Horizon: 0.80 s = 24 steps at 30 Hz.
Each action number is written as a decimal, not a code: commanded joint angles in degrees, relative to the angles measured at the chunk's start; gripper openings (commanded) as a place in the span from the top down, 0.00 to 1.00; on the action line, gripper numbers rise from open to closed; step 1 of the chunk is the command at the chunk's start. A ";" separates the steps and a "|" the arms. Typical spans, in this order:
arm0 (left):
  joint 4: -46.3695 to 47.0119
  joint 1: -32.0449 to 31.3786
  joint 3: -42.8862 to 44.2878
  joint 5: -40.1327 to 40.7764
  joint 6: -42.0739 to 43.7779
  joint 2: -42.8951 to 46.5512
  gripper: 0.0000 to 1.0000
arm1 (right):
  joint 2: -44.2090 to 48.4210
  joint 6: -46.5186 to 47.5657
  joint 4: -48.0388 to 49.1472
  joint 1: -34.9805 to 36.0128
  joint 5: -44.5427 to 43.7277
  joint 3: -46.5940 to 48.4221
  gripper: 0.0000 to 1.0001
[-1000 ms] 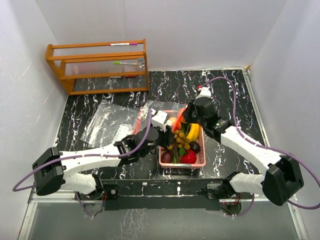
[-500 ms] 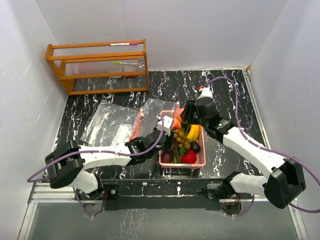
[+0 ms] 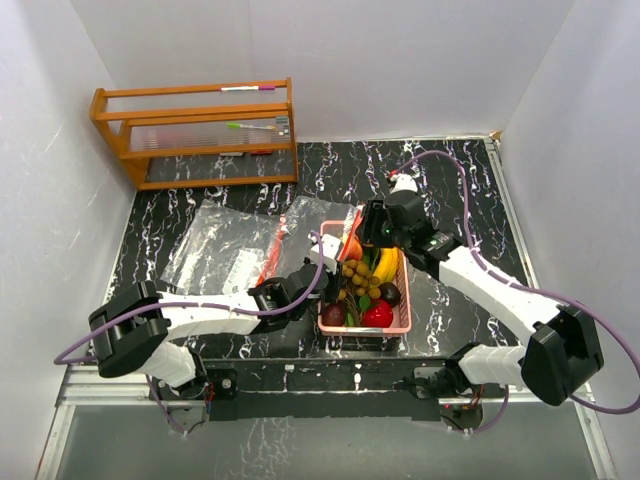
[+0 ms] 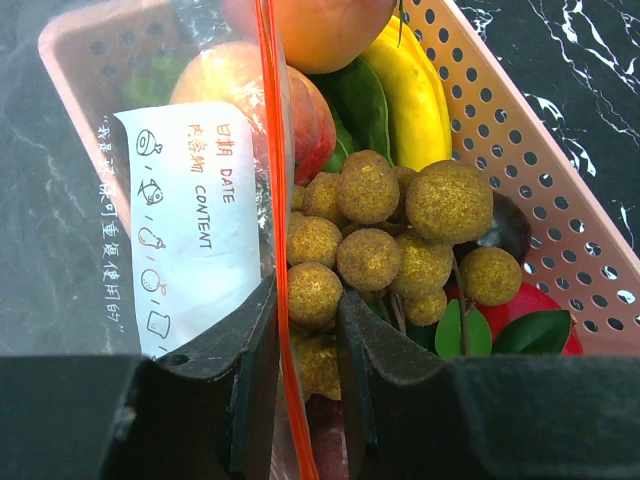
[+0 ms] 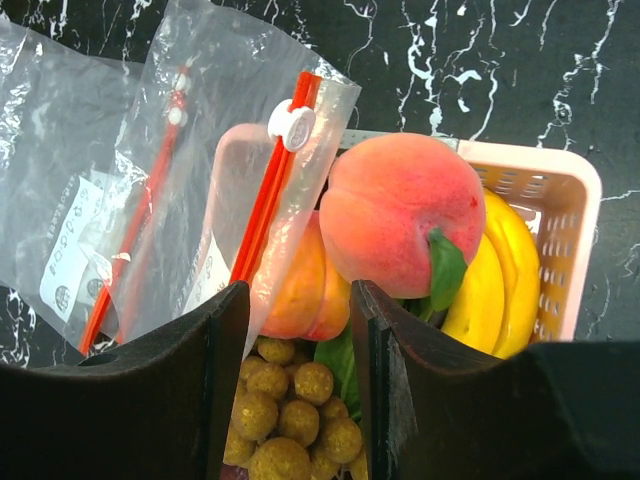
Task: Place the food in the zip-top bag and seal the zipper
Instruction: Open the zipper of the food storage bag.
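Observation:
The pink basket holds the food: peaches, bananas, a tan longan bunch, a red fruit and dark purple fruits. The clear zip-top bag, with an orange zipper and white slider, drapes over the basket's left side. My left gripper straddles the zipper above the longans, jaws narrowly apart, the strip lying along the left finger. My right gripper is open and empty just above the peaches and the bag's edge.
A second clear bag lies flat on the black marble table left of the basket. A wooden rack stands at the back left. White walls close in both sides. The basket wall is perforated.
My left gripper has dropped at the basket's left edge over the longans. My right gripper has stayed nearly in place over the peaches.

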<state>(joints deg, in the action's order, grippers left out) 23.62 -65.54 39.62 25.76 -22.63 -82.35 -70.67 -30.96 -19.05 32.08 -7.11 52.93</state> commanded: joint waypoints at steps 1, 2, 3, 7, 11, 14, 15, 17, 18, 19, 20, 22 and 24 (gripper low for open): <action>0.25 -0.34 -0.41 0.15 -0.57 1.76 0.82 | -2.03 -0.44 4.10 -0.27 2.19 3.15 0.52; 0.21 -0.42 -0.32 0.23 -0.64 1.75 0.82 | -2.17 -0.61 4.41 -0.34 2.71 2.98 0.52; 0.16 -0.43 -0.20 0.10 -0.66 1.79 0.82 | -2.18 -0.87 5.35 -0.28 3.26 2.67 0.52; 0.17 -0.38 -0.03 -0.17 -0.75 1.97 0.82 | -2.89 -1.64 6.48 -0.18 4.08 2.67 0.52; 0.00 -0.38 -0.04 -0.26 -0.82 1.98 0.83 | -3.54 -2.05 7.63 -0.20 5.32 3.01 0.52; 0.03 -0.42 0.01 -0.40 -0.91 1.93 0.83 | -4.43 -2.11 7.57 0.07 4.99 3.46 0.52; 0.05 -0.39 0.03 -0.44 -0.92 1.94 0.83 | -4.85 -1.98 7.12 0.10 4.47 3.61 0.53; -0.01 -0.38 0.07 -0.53 -1.01 2.00 0.83 | -5.57 -1.79 6.16 0.18 3.95 3.89 0.54; -0.12 -0.38 0.08 -0.53 -1.01 2.08 0.83 | -5.64 -1.74 5.91 0.13 3.69 3.69 0.54; -0.15 -0.38 0.11 -0.53 -1.01 2.10 0.83 | -5.57 -1.74 5.87 0.11 3.38 3.52 0.55; -0.19 -0.42 0.10 -0.53 -0.99 2.27 0.83 | -5.46 -1.74 5.87 0.15 3.08 3.34 0.55; -0.21 -0.38 -0.05 -0.41 -0.93 2.46 0.83 | -5.15 -1.61 5.21 0.16 2.07 3.23 0.56; -0.44 -0.38 -0.07 -0.15 -0.88 2.74 0.83 | -4.77 -1.36 4.24 0.18 0.49 3.21 0.57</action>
<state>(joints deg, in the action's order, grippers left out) 23.57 -65.54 39.62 25.69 -23.16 -82.28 -76.49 -32.82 -15.18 32.14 -3.33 53.87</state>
